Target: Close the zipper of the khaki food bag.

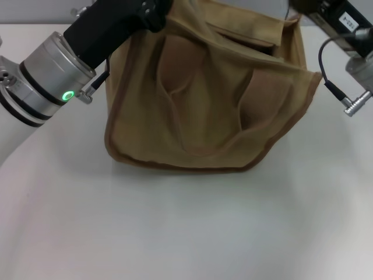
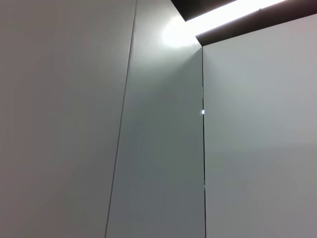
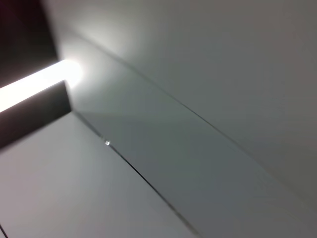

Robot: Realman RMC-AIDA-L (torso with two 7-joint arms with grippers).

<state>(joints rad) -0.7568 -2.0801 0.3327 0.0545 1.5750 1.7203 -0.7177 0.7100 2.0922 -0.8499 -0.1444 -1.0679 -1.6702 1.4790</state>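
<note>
The khaki food bag (image 1: pixel 204 111) stands on the white table in the head view, with two pouch pockets and brown piping facing me. Its top flap sags and leaves a dark gap (image 1: pixel 263 48) near the back right. The zipper cannot be made out along that top edge, and its pull tab is hidden. My left gripper (image 1: pixel 156 10) reaches in from the left to the bag's upper left corner. My right gripper (image 1: pixel 293 4) is at the bag's upper right corner, at the frame's top edge. Both wrist views show only blank wall panels and a light strip.
The white table (image 1: pixel 186 227) stretches bare in front of the bag. A cable with a silver plug (image 1: pixel 354 104) hangs from my right arm beside the bag's right corner. A similar plug (image 1: pixel 86 96) sticks out of my left wrist.
</note>
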